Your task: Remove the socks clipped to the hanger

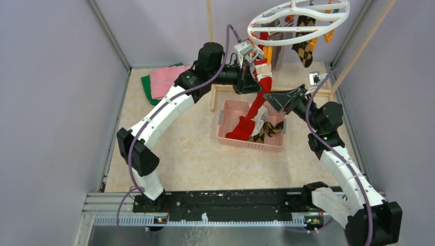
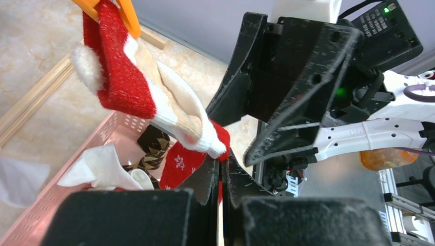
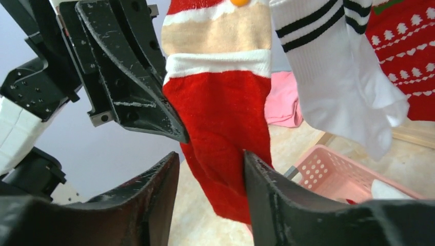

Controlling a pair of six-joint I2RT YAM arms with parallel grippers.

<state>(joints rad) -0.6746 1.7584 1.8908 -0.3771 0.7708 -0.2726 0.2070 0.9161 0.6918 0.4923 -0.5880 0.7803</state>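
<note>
Hanging from an orange clip (image 2: 131,18), the red sock (image 3: 220,128) is dangling under the hanger (image 1: 250,29) at the upper right of the overhead frame and reaching down toward the pink basket (image 1: 246,144). The left end effector (image 2: 221,171) is clenched and seems to be pinching the sock's edge. The right end effector (image 3: 210,154) is released, its jaws straddling the sock lower down. Doing this step well probably means closing squarely on the red fabric and pulling straight down until the clip lets go. Room is tight: both end effectors are nearly touching, and a white striped sock (image 3: 338,77) is hanging just to the right. Freer space is lying below, over the basket and tabletop (image 1: 184,154).
</note>
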